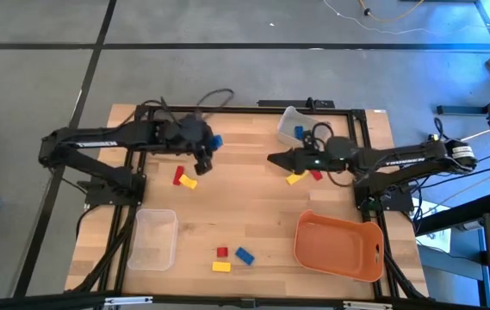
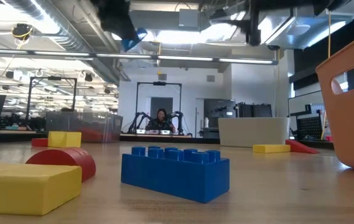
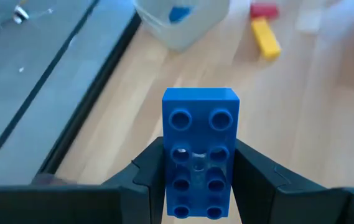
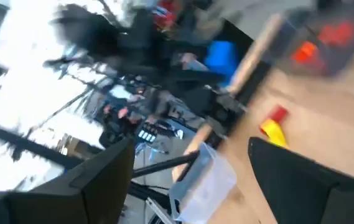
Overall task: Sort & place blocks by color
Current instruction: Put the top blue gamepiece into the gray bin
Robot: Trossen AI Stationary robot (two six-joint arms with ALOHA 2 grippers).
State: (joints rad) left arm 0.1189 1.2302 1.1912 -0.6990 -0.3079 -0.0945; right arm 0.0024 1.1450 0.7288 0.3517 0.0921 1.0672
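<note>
wooden table [image 1: 253, 220], blue block [image 3: 200, 149] aloft

Blue studded block [image 3: 200, 155] held aloft, others [image 1: 231, 257] scattered — red, yellow, blue.

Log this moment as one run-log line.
left gripper: jaws shut on blue block, raised | right gripper: jaws open, empty | grey bin: holds one blue block
</note>
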